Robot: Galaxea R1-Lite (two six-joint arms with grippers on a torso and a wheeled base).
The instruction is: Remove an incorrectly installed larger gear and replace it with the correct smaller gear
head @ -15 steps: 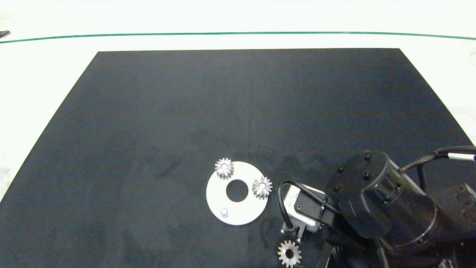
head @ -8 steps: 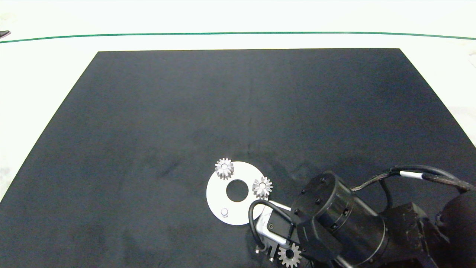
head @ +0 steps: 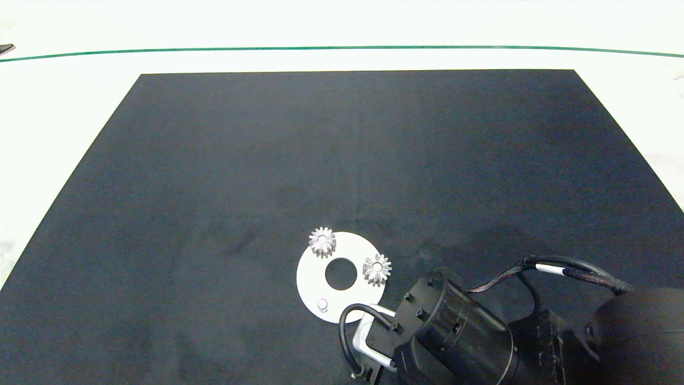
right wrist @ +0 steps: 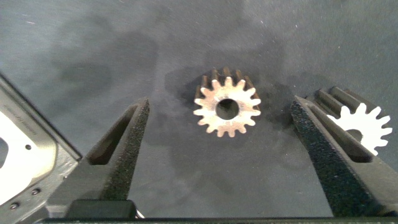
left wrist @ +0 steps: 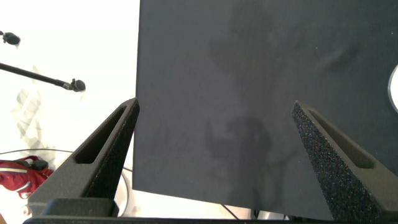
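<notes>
In the right wrist view a small silver gear with a round centre hole, the smaller gear (right wrist: 227, 110), lies flat on the black mat. My right gripper (right wrist: 221, 107) is open, with one finger on each side of it and not touching it. A brighter gear with longer teeth, seemingly the larger gear (right wrist: 364, 127), lies just beyond the outer finger (right wrist: 329, 155), which partly hides it. In the head view the right arm (head: 454, 337) covers both. The white disc (head: 352, 305) carries two small gears (head: 322, 241) (head: 377, 269) and one bare peg (head: 322, 305). My left gripper (left wrist: 216, 107) is open and empty.
The black mat (head: 342, 160) covers most of the white table. The left gripper hangs over the mat's edge (left wrist: 138, 93), beyond which are a pale floor, thin cables (left wrist: 37, 74) and a red object (left wrist: 15, 174).
My right arm has swung left and toward the near edge. It now covers the loose gear that showed on the mat near the disc. The disc and its two gears have not moved.
</notes>
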